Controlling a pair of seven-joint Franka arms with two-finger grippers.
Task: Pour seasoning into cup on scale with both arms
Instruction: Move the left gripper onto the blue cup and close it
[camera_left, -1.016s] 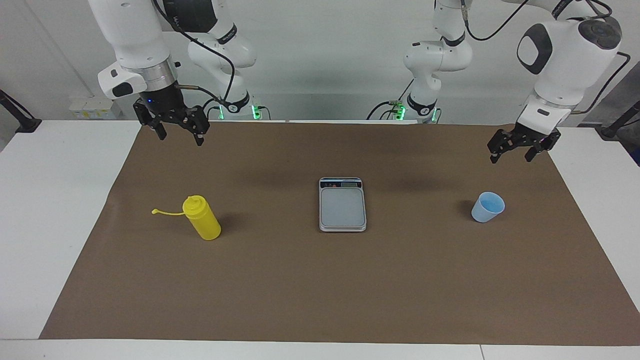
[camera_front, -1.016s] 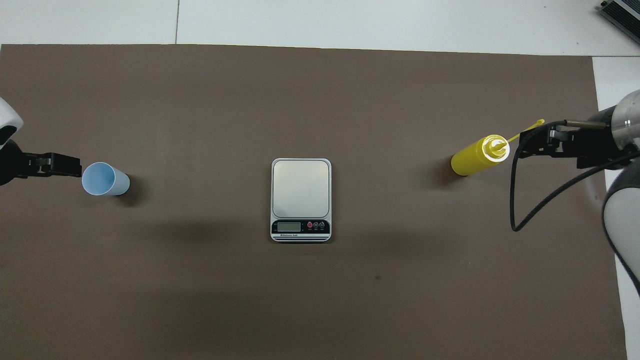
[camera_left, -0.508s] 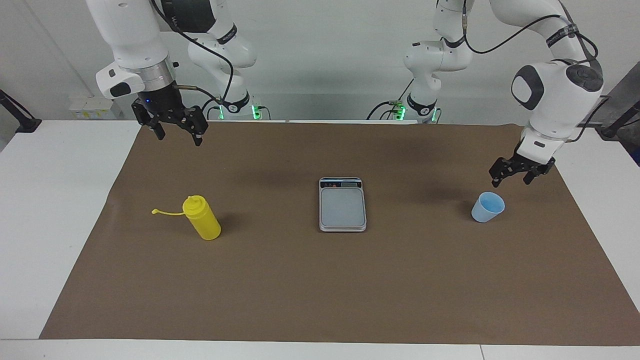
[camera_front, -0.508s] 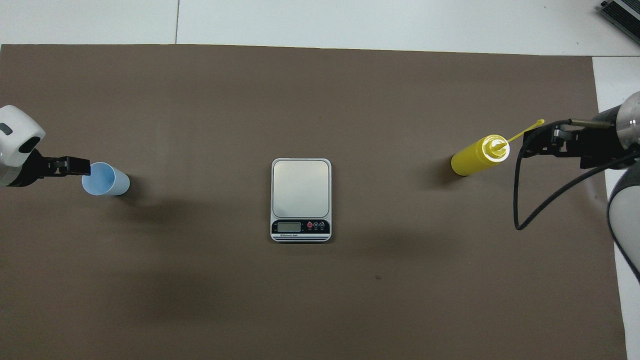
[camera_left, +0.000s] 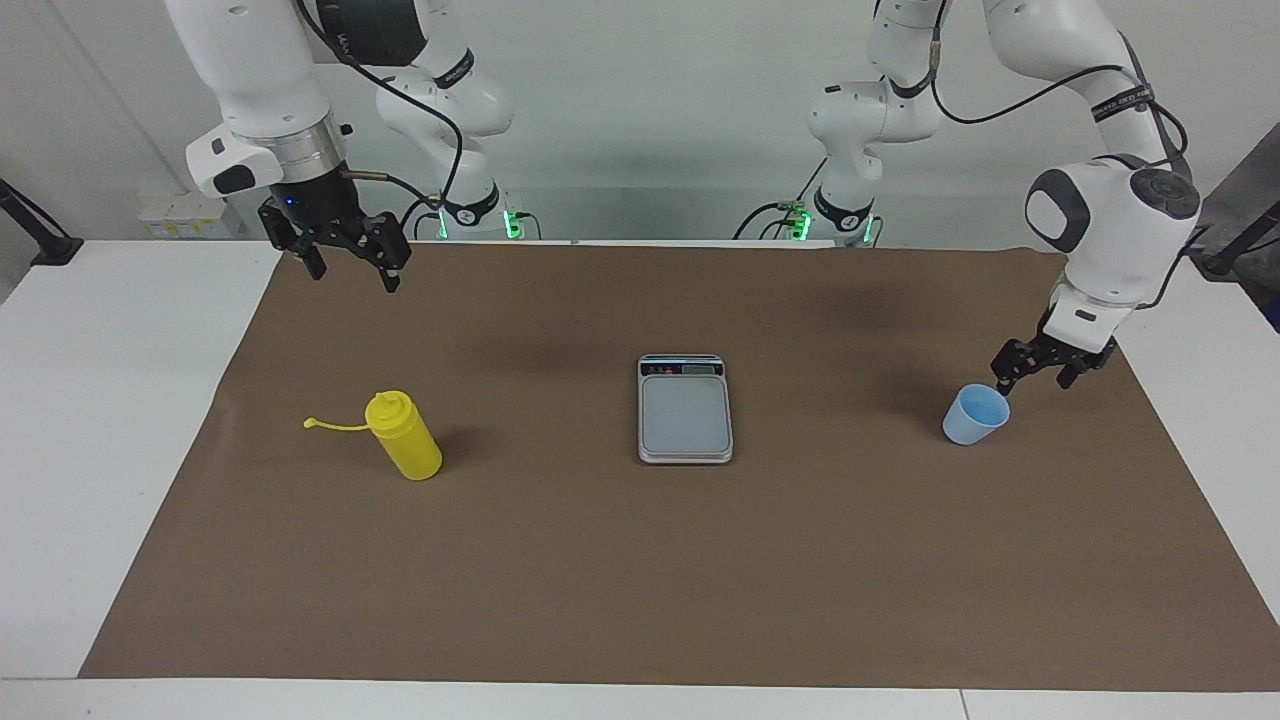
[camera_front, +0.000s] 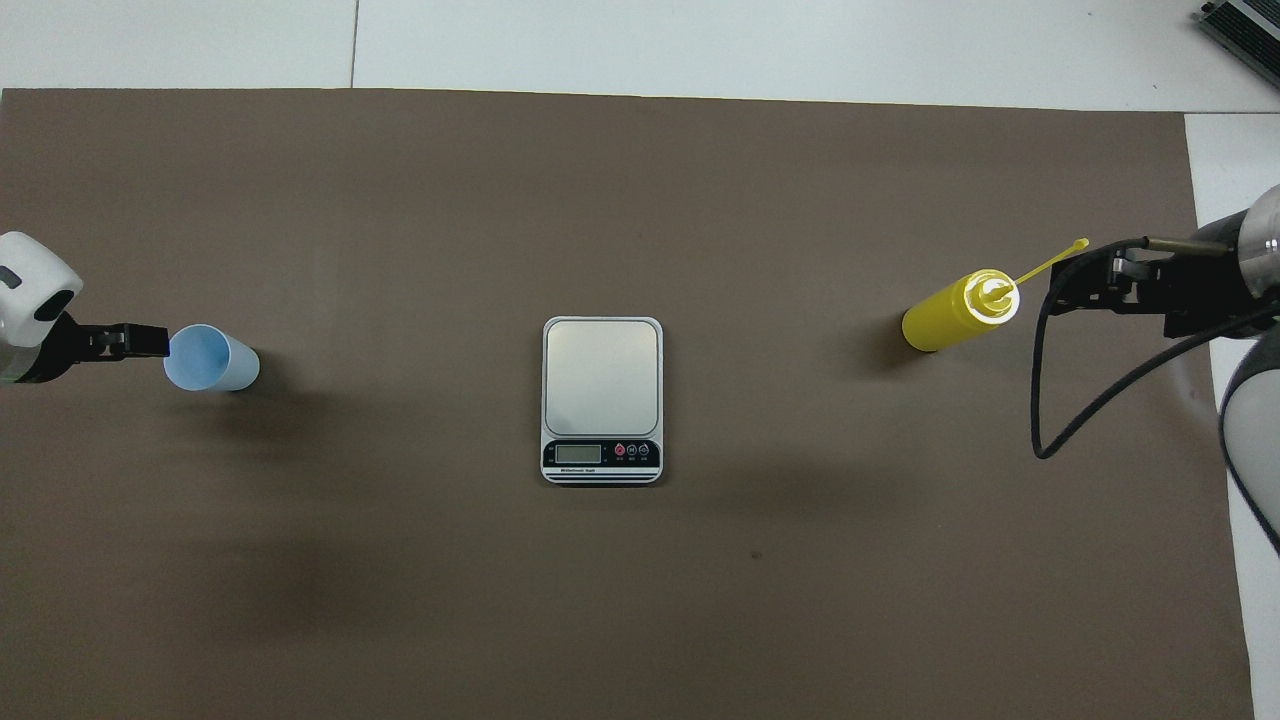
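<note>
Since a second ago my left gripper (camera_left: 1035, 370) has been dropping from higher up near the cup to the cup (camera_left: 975, 414); the cup, the scale (camera_left: 685, 408) and my right arm are staying where they were.

Left gripper: I am hanging low, just beside the cup's rim on its side toward my own arm's end of the table. My fingers are standing spread, pinching nothing, and I cannot tell whether one tip is touching the rim. The cup is standing upright on the brown mat (camera_left: 640, 560), mouth up.

Right gripper (camera_left: 350, 262): I am waiting high in the air with fingers spread and empty, over the mat's edge close to my base. The bottle (camera_left: 403, 435) is standing on the mat below me, its cap strap sticking out toward my arm's end of the table.

The scale is lying at mid-table between the two grippers, well apart from both, its plate bare.

Step in hand, as I judge it: taking the cup. To do it well I should be bringing the fingers down either side of the wall, below the rim, closing gently since thin plastic likely flexes, and keeping the cup level on the carry to the plate.
</note>
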